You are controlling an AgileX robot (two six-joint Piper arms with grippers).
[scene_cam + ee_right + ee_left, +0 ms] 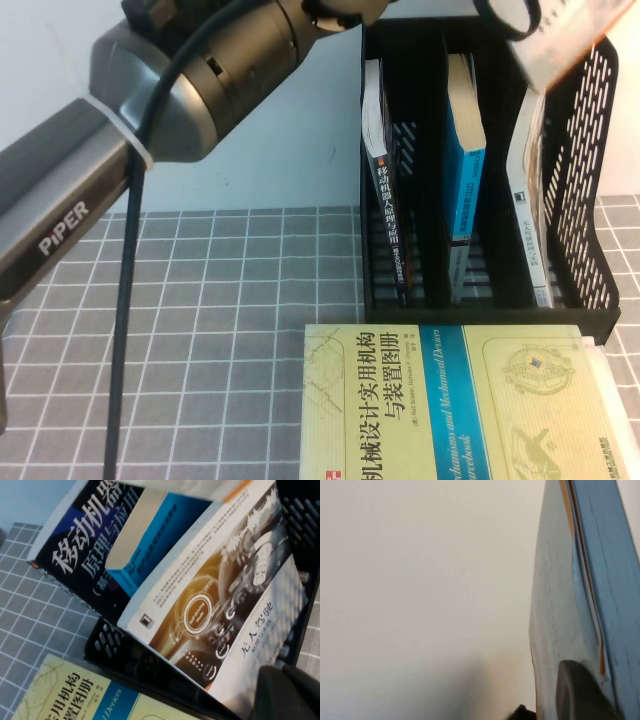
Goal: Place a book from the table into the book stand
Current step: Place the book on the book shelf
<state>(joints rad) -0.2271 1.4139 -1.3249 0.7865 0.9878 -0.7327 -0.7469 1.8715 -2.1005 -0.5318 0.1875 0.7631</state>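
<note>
Above the black book stand at the table's far right, the left gripper clamps a white-covered book. Lowered tilted, it could snag the divider. The right gripper is empty.

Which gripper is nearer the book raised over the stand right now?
Left. The left gripper grips the raised book above the book stand; the right gripper sits by the stand's front, not touching that book.

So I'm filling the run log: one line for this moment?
left gripper: holding white-covered book above black mesh book stand | right gripper: empty | yellow book: on table
</note>
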